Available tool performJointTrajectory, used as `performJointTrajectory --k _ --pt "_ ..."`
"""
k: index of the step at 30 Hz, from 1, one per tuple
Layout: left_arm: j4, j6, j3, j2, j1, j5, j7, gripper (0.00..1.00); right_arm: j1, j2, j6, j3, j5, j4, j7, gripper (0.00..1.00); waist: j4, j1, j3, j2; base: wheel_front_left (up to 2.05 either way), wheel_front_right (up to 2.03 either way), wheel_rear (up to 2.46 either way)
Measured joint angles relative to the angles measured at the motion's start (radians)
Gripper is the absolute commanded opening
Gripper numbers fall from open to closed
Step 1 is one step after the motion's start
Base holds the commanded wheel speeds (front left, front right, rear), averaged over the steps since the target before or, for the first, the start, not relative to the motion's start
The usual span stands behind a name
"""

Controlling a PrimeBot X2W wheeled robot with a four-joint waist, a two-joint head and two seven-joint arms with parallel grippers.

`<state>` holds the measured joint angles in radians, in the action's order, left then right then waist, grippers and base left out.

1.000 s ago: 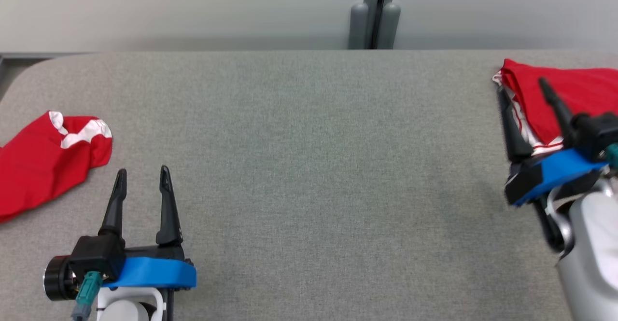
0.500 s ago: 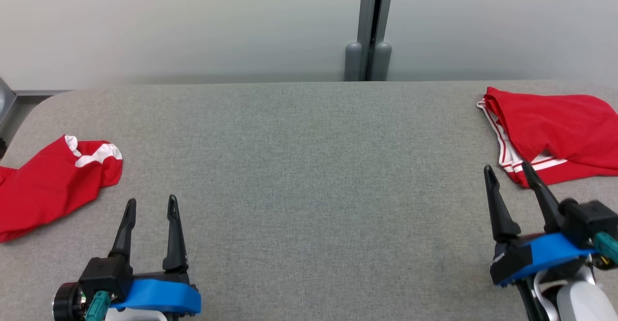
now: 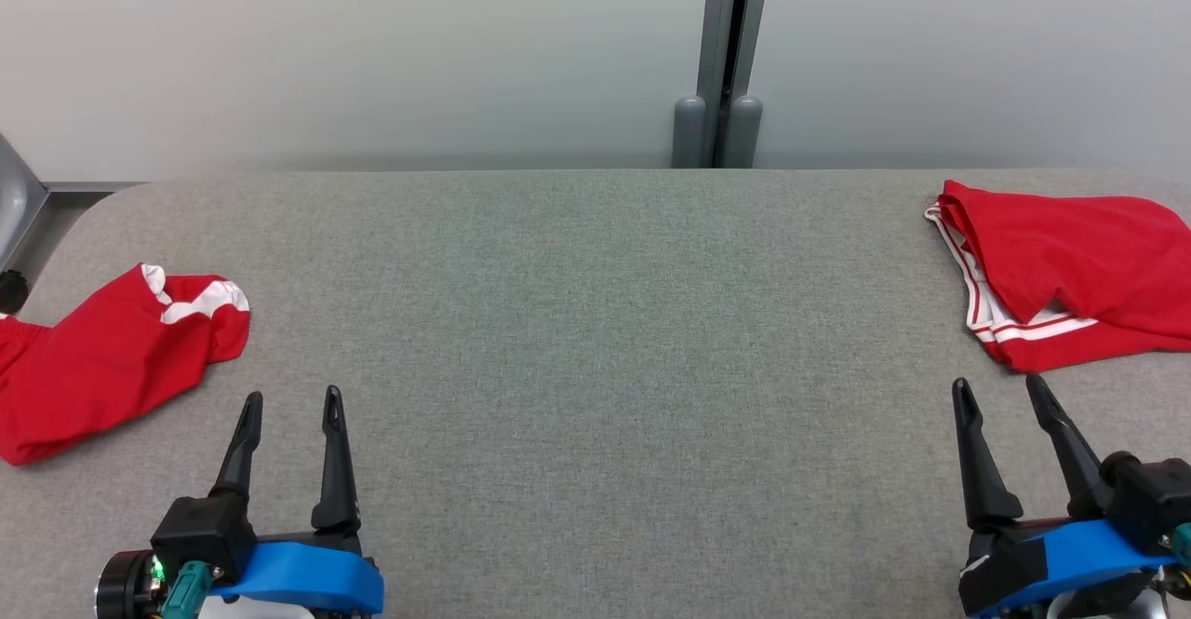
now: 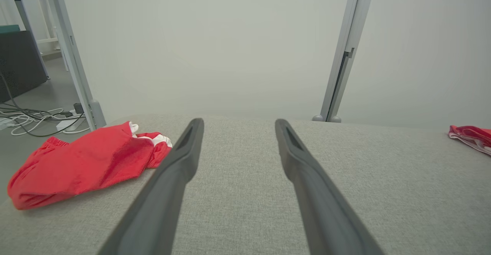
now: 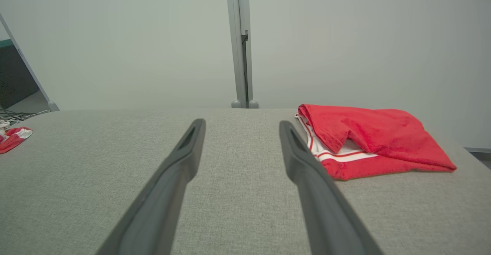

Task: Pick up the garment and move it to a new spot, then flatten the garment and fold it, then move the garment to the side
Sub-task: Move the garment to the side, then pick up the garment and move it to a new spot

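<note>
Head view: we see the folded red garment (image 3: 1070, 275) lying at the right edge of the surface (image 3: 595, 368), so we judge the task finished; our left claw (image 3: 291, 396) and right claw (image 3: 997, 383) both gape apart, empty.

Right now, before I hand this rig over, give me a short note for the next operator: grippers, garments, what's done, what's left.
Left gripper: jaws open, empty, over the front left of the table.
Right gripper: jaws open, empty, just short of the folded red garment, not touching it.
Folded red garment: far right of the table, white-striped edge showing.
Crumpled red garment: at the table's left edge, unfolded.
Done, it seems: the right-hand garment is folded and set aside.
Left, probably: pick up, flatten, fold and set aside the crumpled one.
</note>
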<state>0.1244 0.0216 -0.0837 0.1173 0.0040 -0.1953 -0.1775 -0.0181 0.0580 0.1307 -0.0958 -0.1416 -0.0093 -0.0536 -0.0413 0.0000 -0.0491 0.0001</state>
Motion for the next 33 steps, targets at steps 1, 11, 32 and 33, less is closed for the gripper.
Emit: performJointTrajectory --k 1,11,32,33 --pt "-0.003 0.001 0.0 0.002 0.001 0.0 0.001 1.0 -0.007 -0.002 0.0 0.0 0.0 -0.005 0.001 1.0 0.0 0.0 0.001 0.0 0.0 0.0 0.0" --pt "-0.018 0.012 -0.007 0.009 0.01 -0.001 0.01 1.0 -0.029 -0.006 0.0 0.003 -0.003 -0.017 0.018 1.0 0.001 0.0 0.008 0.0 0.0 0.0 0.0" --pt "-0.032 0.03 -0.004 0.035 0.01 -0.017 0.018 1.0 -0.033 -0.007 0.0 0.014 -0.012 -0.007 0.017 1.0 -0.035 0.0001 0.005 0.0 0.0 0.0 0.0" --pt "-0.033 0.031 -0.002 0.036 0.01 -0.017 0.018 1.0 -0.032 -0.007 0.0 0.014 -0.012 -0.007 0.017 1.0 -0.041 0.0001 0.004 0.0 0.0 0.0 0.0"
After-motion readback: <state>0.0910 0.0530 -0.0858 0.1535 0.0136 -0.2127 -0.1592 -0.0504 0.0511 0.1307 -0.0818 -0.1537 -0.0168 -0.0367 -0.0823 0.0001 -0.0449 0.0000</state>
